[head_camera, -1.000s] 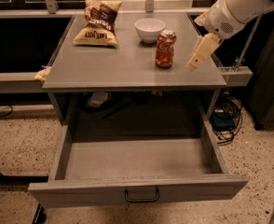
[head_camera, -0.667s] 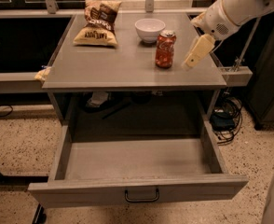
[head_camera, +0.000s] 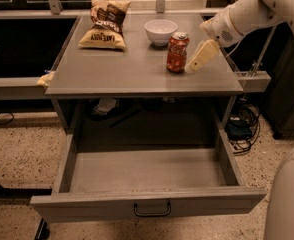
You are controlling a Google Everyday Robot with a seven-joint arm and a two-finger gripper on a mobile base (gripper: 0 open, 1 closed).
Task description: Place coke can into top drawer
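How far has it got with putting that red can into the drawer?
Done: the wide grey top drawer stands open. In hand: the cream claw sits close beside the small red-orange coke can, which stands upright on the grey tabletop; no grasp shows yet. Left: grip the can, lift it and set it in the drawer.

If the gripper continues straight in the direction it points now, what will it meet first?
Most likely the coke can, upright just beside the gripper tip; depth is unclear, so it could reach the table top first.
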